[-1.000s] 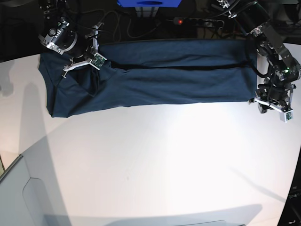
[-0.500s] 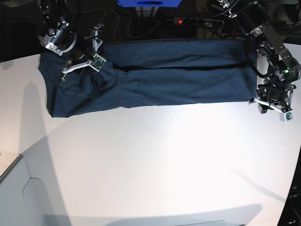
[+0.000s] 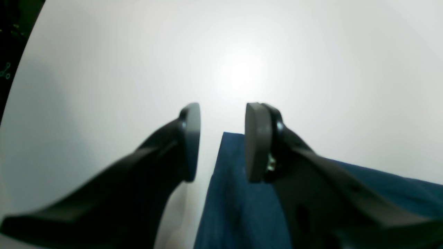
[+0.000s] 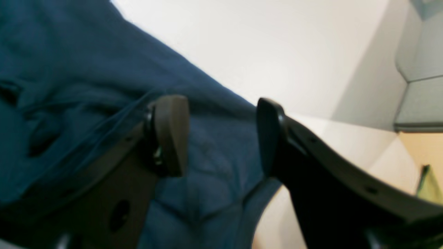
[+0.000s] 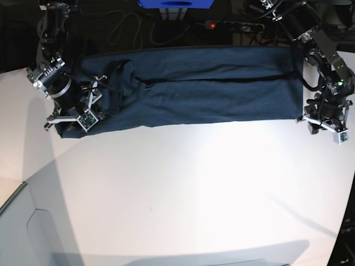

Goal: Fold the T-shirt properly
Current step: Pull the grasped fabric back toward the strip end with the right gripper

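Observation:
The dark navy T-shirt (image 5: pixel 211 88) lies as a long flat band across the far side of the white table (image 5: pixel 183 188), with a crease running along its length. At the band's near left corner my right gripper (image 5: pixel 69 119) hovers, and in the right wrist view this gripper (image 4: pixel 221 121) is open above rumpled fabric (image 4: pixel 86 55). My left gripper (image 5: pixel 323 126) sits at the shirt's near right corner. Its wrist view shows it (image 3: pixel 222 117) open, with the cloth corner (image 3: pixel 238 207) lying below the gap and nothing between the jaws.
A power strip (image 5: pixel 230 25) with a red light and loose cables lie behind the table's far edge, beside a blue object (image 5: pixel 176 3). A grey panel (image 5: pixel 16 233) stands at the near left corner.
My right gripper has opened and let go of the fabric near the far left. It has moved toward the shirt's near left corner. The left arm has barely shifted.

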### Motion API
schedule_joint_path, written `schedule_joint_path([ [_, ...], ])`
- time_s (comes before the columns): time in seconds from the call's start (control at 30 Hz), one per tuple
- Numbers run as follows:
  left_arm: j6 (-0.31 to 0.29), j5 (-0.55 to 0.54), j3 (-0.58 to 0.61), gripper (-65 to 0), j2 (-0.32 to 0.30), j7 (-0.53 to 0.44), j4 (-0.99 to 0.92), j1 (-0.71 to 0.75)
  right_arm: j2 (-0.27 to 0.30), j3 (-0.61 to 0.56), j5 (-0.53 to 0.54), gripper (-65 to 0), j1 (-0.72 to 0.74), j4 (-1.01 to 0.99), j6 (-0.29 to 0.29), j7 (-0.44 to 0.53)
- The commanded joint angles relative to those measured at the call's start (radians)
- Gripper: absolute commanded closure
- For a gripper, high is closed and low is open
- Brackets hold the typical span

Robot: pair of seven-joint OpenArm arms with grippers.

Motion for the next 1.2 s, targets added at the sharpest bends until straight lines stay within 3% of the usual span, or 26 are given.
schedule_joint_path([
  [0.0, 0.001, -0.005, -0.003, -20.8, -0.016, -0.023, 0.015, 0.001, 0.009, 0.004, 0.004, -29.8, 0.021, -0.013, 0.016, 0.014],
  [0.3, 0.001, -0.005, -0.003, -20.8, -0.016, -0.026, 0.015, 0.007, 0.009, -0.005, 0.003, -29.7, 0.092, -0.258, 0.016, 0.014],
  [0.63, 0.001, -0.003, -0.003, -20.8, -0.014, -0.026, 0.015, 0.005, 0.05, -0.155, 0.003, -29.7, 0.051, -0.203, 0.016, 0.014],
  [1.17, 0.001, -0.005, -0.002, -20.8, -0.011, -0.026, 0.014, -0.001, 0.279, -0.195, 0.004, -29.5, -0.071, -0.116, 0.016, 0.022],
])
